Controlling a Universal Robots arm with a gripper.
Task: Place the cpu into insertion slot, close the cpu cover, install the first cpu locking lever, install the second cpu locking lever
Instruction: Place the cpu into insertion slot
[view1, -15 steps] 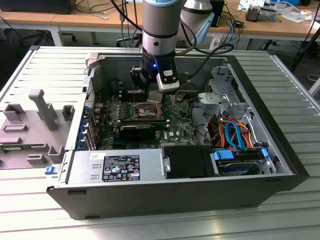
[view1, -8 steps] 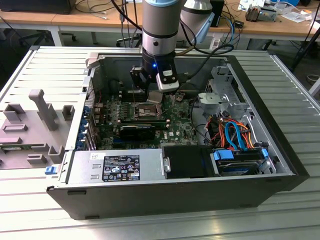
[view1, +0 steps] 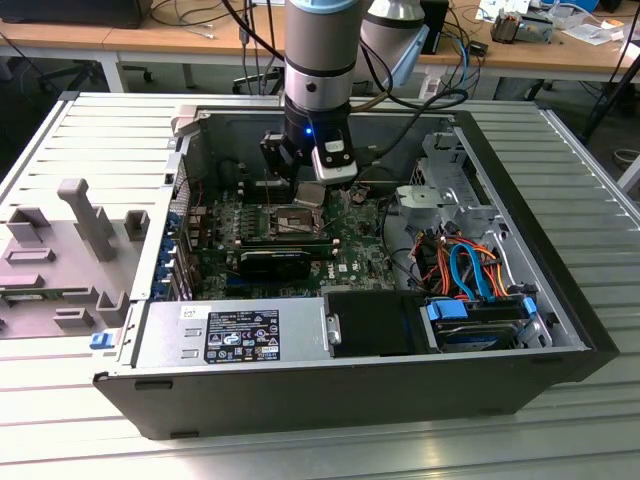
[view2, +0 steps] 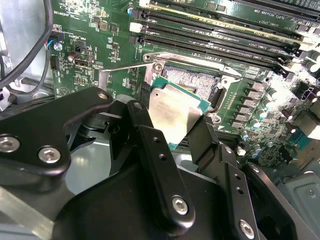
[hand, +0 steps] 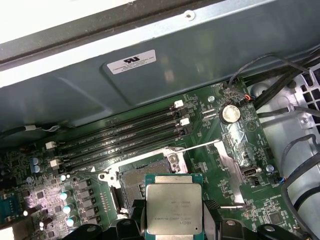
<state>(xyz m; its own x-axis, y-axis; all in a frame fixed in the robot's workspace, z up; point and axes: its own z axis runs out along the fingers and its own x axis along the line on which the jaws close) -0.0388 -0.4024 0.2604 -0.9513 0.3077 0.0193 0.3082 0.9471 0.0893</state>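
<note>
An open computer case (view1: 560, 335) lies on a slatted metal surface (view1: 90, 130), and 1 robot arm reaches down into it. The gripper (view1: 311, 190) hangs just above the green motherboard (view1: 355, 250). Its 2 black fingers (view2: 156, 145) are drawn in to a narrow gap and pinch opposite edges of the cpu (view2: 174, 111), a small square chip with a silver-grey top. The cpu is in the air, not seated. In the first wrist view it sits just beside and partly over the insertion slot (hand: 131, 179), whose dark centre is largely uncovered. What looks like the cpu cover (hand: 227, 165) stands swung open beside the slot, clear of its opening. 4 long black memory slots (hand: 125, 132) run near the slot. The main risk appears to be a skewed landing. In the second wrist view the chip looks tilted against the slot, so 1 corner could touch first and press on the slot's fine contacts. The grip is on thin edges only, so the chip could slip or twist if it catches the metal rim. If the chip's rotation does not match the slot's keying, which cannot be judged here, it would rest proud of the rim. The fingers could also knock the raised cover.
</note>
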